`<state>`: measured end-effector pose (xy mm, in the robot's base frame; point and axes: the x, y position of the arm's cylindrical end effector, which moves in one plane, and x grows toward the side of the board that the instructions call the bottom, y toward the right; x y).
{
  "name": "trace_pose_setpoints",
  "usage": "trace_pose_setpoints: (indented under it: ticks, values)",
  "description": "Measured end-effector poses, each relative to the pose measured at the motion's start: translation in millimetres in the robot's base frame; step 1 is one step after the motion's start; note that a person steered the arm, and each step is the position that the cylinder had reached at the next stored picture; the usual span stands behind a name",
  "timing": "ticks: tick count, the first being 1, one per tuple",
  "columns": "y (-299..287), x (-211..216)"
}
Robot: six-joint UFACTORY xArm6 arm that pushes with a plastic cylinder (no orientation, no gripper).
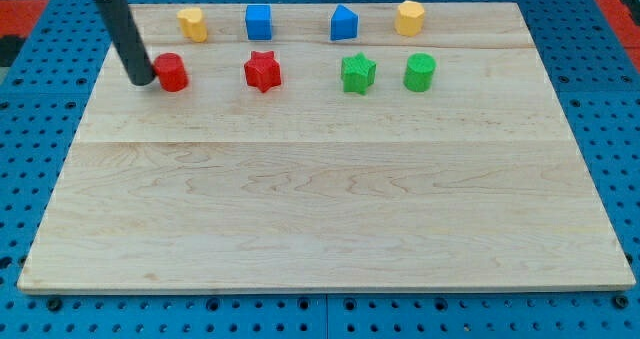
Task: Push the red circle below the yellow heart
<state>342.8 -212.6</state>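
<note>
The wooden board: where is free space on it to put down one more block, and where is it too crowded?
Free: the whole board below the row of red circle, red star, green star and green circle. Crowded: the view's top, where these sit under two yellow and two blue blocks. My tip touches the red circle's left.

So the arm's just a straight dark rod [122, 34] coming in from the far left corner of the view, its upper end cut off by the frame. It leans a little, top to the left, bottom to the right. My tip [143, 80] sits down at table level, far left side of the board.
</note>
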Motion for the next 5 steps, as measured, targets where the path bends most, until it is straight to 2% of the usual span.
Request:
trace_pose_setpoints:
  ticks: [1,2,4,5]
  values:
    - [1.6,27.9]
    - [10.3,29.3]
    - [3.4,13.9]
    - [18.4,4.8]
